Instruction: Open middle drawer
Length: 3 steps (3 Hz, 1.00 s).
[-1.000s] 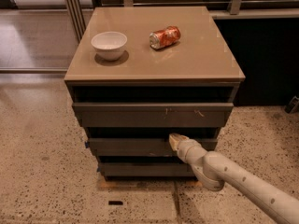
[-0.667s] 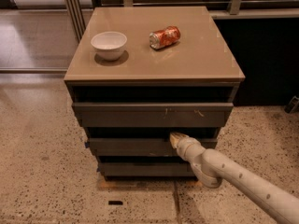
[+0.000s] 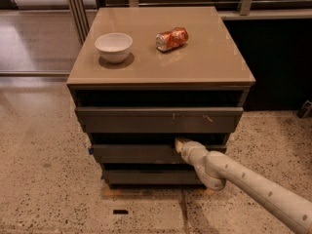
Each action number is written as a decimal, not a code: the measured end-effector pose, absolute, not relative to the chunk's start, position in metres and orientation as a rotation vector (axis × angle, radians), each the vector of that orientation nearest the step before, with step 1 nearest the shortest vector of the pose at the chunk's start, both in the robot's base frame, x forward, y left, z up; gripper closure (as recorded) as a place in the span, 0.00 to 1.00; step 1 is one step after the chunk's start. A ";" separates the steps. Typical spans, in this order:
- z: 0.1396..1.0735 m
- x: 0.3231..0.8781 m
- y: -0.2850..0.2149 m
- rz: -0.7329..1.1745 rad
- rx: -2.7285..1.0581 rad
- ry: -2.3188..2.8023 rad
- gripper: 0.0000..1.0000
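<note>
Barely anything has moved since a second ago: the end effector [image 3: 181, 144] is parked in the same spot, just right of centre in the frame, and the arm's elbow has maybe shifted a hair. Its tip is up against the top edge of the middle drawer [image 3: 136, 153], tucked into the dark gap under the top drawer [image 3: 156, 119], the one with pale scratches. Whether the gripper's spread or pressed together, I honestly can't tell from here, and I can't say it has hooked the lip either.

The arm reaches in from the lower right of the frame. Most of the drawer front stretches off to the left of the tip, out to the little blue bit [image 3: 90, 151] at its left end. Its long axis runs left-right across the picture, and its face points toward the bottom of the frame, so my guess is the pull has to go straight that way, not along the arm's diagonal.

Bowl [image 3: 113, 46] and can [image 3: 172, 38] sit up on the counter [image 3: 214, 67], out of the way.
</note>
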State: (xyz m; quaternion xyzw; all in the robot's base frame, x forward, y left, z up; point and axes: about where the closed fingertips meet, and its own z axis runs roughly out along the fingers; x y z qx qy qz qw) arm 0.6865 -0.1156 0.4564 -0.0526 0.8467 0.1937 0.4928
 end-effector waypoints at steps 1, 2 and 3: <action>0.456 0.686 -0.116 0.470 -0.128 2.054 1.00; 0.460 0.686 -0.116 0.470 -0.128 2.054 1.00; 0.453 0.680 -0.114 0.485 -0.141 2.120 1.00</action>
